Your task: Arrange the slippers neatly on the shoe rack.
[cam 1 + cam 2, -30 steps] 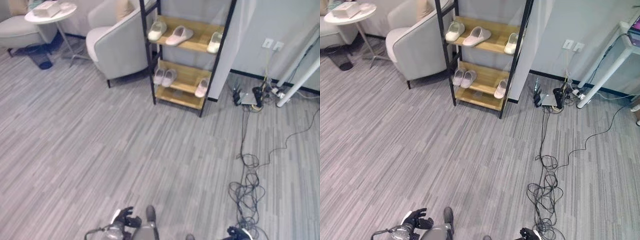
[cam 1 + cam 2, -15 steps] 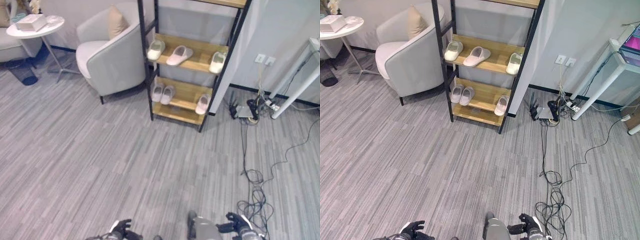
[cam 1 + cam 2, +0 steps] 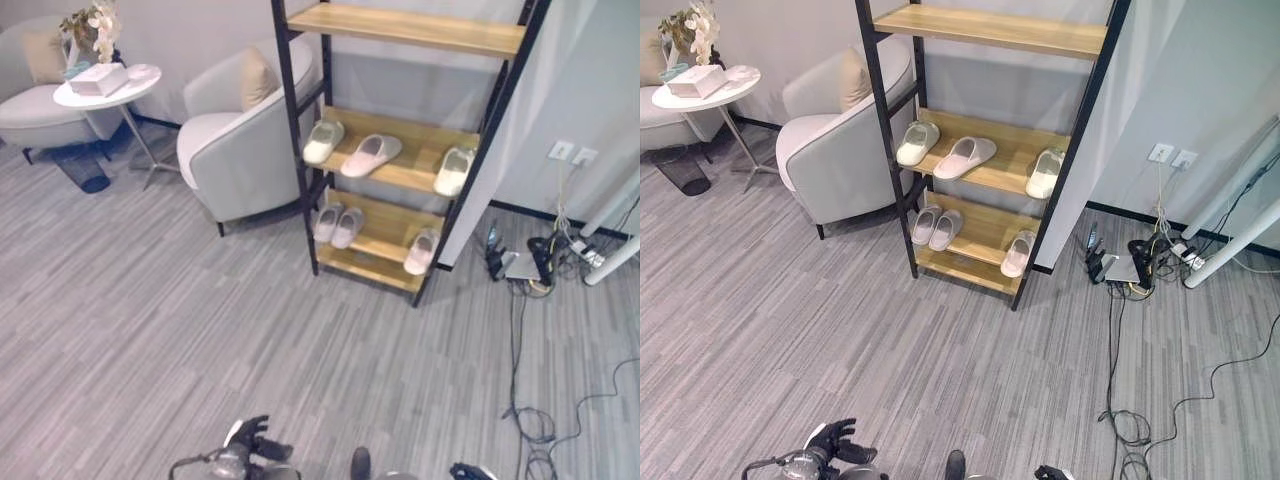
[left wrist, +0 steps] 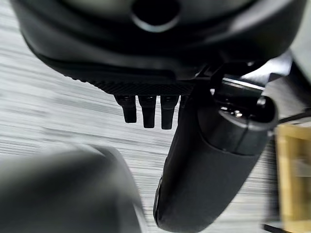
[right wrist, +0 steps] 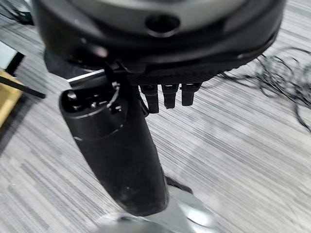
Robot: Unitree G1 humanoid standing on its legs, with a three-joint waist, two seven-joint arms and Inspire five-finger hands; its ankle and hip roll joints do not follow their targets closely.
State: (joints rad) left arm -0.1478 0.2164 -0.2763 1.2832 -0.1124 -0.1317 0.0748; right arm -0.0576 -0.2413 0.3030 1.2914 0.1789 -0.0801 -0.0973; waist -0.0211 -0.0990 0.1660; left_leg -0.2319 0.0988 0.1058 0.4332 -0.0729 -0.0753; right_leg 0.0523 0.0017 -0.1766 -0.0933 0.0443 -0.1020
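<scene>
While both my hands, left hand (image 3: 250,447) and right hand (image 5: 146,97), hang loosely open and empty at frame bottom, the slippers (image 3: 371,155) sit upper-centre on the shoe rack (image 3: 400,180), left hand nearer

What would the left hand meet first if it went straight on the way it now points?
Probably only the bare floor: the left hand hangs low with relaxed fingers, holding nothing. The shoe rack stands well ahead, though depth is hard to judge.

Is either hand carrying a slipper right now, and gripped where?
No. The left hand and right hand are open and empty; the slippers sit on the shoe rack.
</scene>
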